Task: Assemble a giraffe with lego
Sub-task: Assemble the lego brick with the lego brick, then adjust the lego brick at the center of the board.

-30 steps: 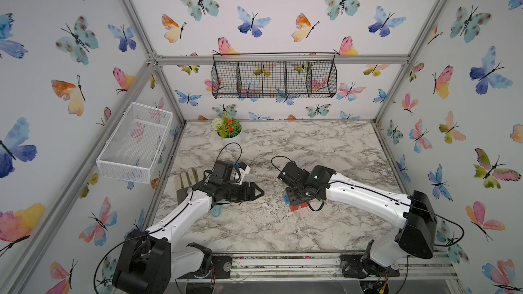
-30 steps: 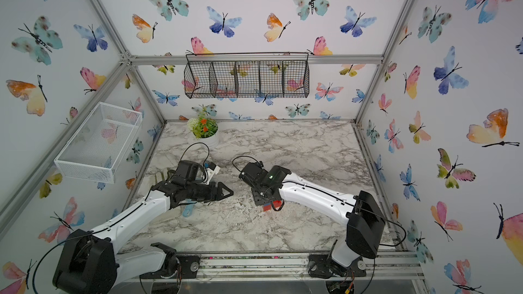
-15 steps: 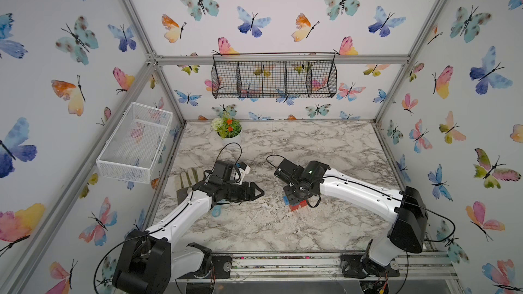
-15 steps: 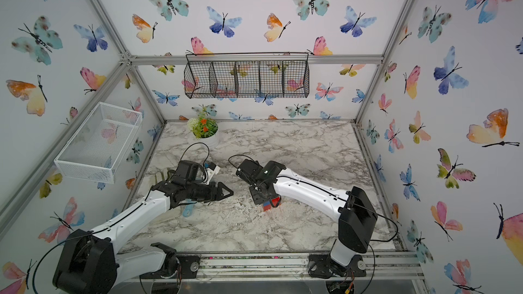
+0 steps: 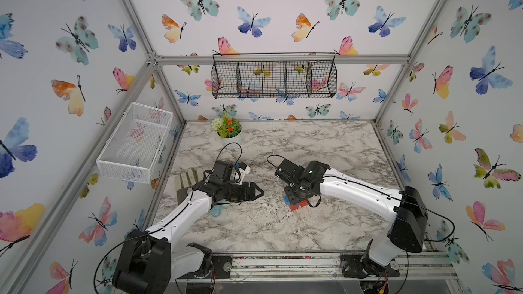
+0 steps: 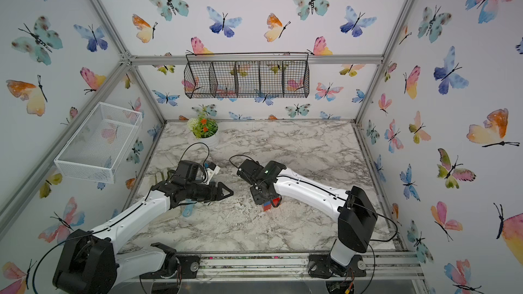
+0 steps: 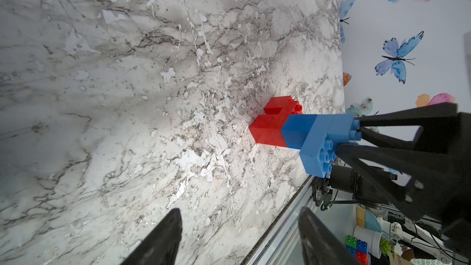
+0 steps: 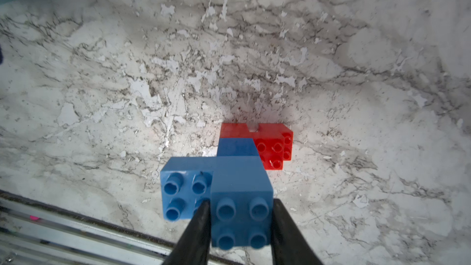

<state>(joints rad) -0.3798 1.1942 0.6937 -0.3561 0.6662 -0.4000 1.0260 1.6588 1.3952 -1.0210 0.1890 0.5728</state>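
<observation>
1. At the right gripper (image 8: 241, 201): clamped on the giraffe (image 8: 239, 174), one black finger flat against each side of its top blue brick, studs facing the wrist camera.
2. Farther from that grip, in order: a blue oblong brick jutting to one side, a blue square brick, then the red arch-shaped body, standing on the marble table (image 8: 102, 85).
3. In both top views: pointing steeply down, with the giraffe (image 5: 298, 206) directly under the fingertips and mostly hidden by them, only red and a sliver of blue showing.
4. At the left gripper (image 7: 239, 210): spread wide apart, only bare marble between the two dark fingertips.
5. Straight ahead of those fingertips, well apart from them: the giraffe, upright on the table near its front edge.
6. In a top view: the left gripper (image 5: 254, 192) lying about level, aimed toward the right gripper (image 5: 293, 197), a clear gap between the two.
7. On the near side of the left gripper, partly under its forearm: a pale blue hand mirror (image 5: 216, 211).
8. Well beyond the left gripper, by the back wall: a flower pot (image 5: 227, 132).
</observation>
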